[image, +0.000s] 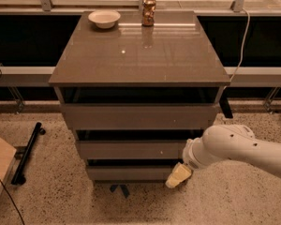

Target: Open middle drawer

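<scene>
Cream-tipped gripper [178, 176] hangs low at the bottom drawer's [126, 173] right end; spread or pinched, I cannot tell; grey-brown handle-less middle drawer [131, 150] sits closed just above; rise, hook its top lip, pull straight.

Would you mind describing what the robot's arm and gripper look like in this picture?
The arm is a smooth, rounded white shell with a few small dark dots and a bulbous wrist joint. The gripper, low by the right end of the bottom drawer, is pale cream-yellow.
</scene>
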Tool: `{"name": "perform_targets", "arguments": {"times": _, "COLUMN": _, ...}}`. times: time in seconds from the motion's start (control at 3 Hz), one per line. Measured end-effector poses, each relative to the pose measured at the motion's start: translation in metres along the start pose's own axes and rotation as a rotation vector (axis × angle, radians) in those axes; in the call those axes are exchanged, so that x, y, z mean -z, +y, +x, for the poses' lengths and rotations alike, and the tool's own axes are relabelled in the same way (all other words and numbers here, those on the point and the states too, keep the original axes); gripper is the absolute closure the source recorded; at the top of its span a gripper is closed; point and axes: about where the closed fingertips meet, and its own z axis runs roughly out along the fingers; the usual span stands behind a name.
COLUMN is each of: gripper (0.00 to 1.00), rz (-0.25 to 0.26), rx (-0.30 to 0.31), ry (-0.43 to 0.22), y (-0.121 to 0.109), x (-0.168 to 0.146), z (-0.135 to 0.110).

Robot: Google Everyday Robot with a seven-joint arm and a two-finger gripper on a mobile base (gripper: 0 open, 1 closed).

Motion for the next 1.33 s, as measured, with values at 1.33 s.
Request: {"name": "perform_targets", "arguments": {"times": 1.33, "gripper": 0.00, "rz": -0.026, "rx": -0.005, "ry": -0.125, "y": -0.052, "x": -0.079, "z": -0.006}}
